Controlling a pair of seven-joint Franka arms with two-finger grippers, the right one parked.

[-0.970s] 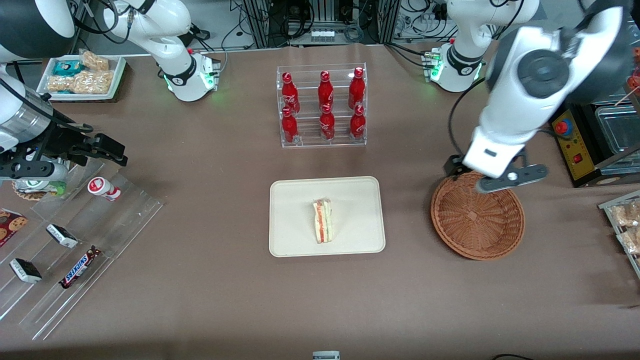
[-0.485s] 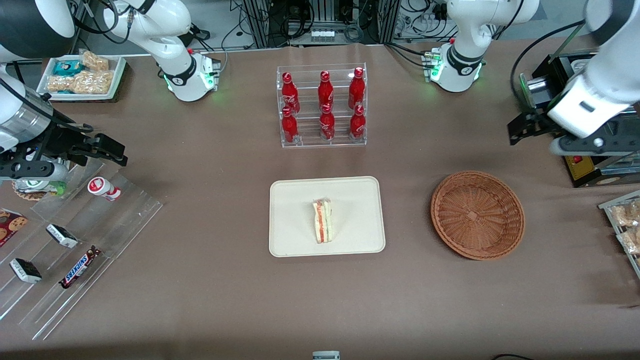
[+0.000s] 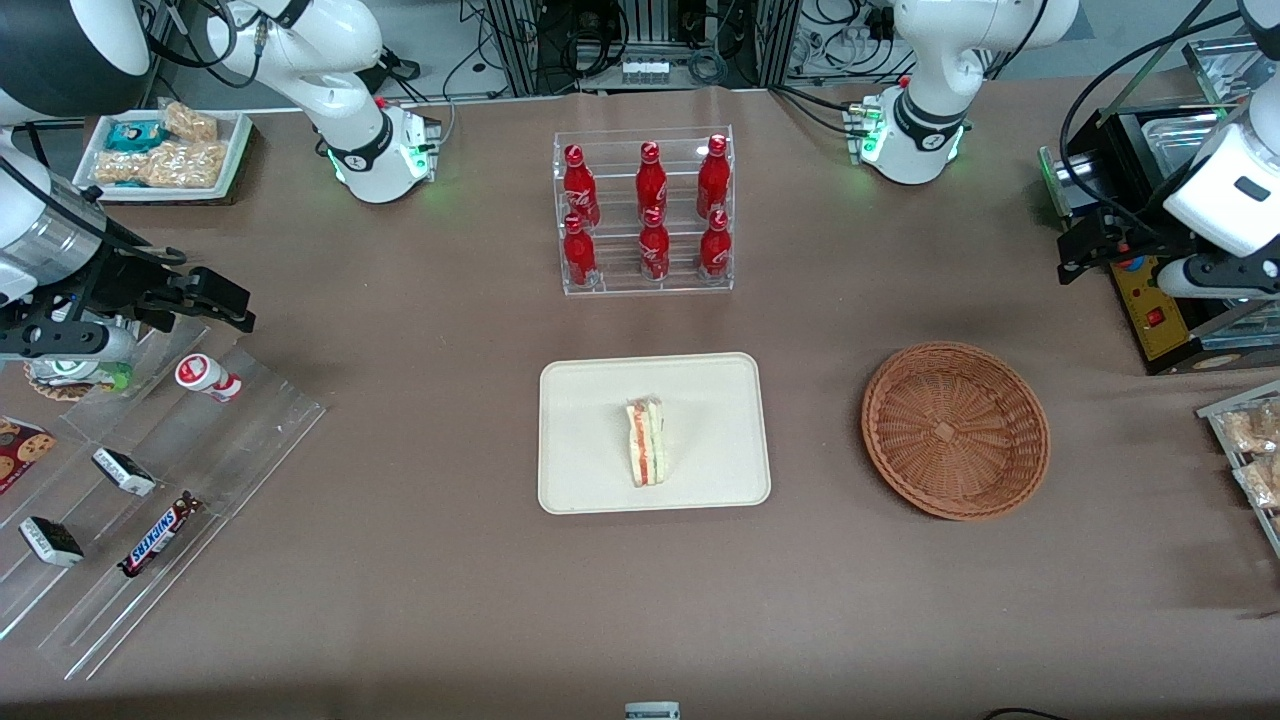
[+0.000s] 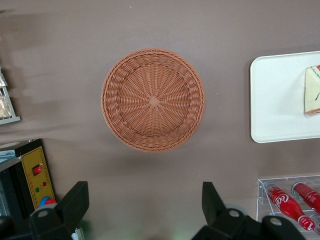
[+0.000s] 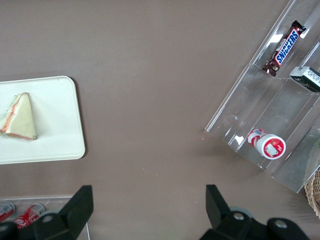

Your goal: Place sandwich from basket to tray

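The triangular sandwich (image 3: pixel 646 441) lies on the cream tray (image 3: pixel 590 400) at the middle of the table; both also show in the left wrist view, sandwich (image 4: pixel 312 97) on tray (image 4: pixel 275 100), and in the right wrist view, sandwich (image 5: pixel 19 119) on tray (image 5: pixel 55 130). The reddish-brown wicker basket (image 3: pixel 955 429) is empty and sits beside the tray toward the working arm's end; it also shows in the left wrist view (image 4: pixel 153 99). My left gripper (image 3: pixel 1085 245) is raised at the working arm's end, farther from the front camera than the basket. In its wrist view the gripper (image 4: pixel 145 205) is open and empty.
A clear rack of red cola bottles (image 3: pixel 645 210) stands farther from the front camera than the tray. A yellow control box (image 3: pixel 1150 295) and snack trays (image 3: pixel 1250 445) sit at the working arm's end. Stepped clear racks with snacks (image 3: pixel 150 490) lie at the parked arm's end.
My left gripper has risen from over the basket's rim and pulled away toward the working arm's end of the table. Sandwich, tray and basket have not moved.
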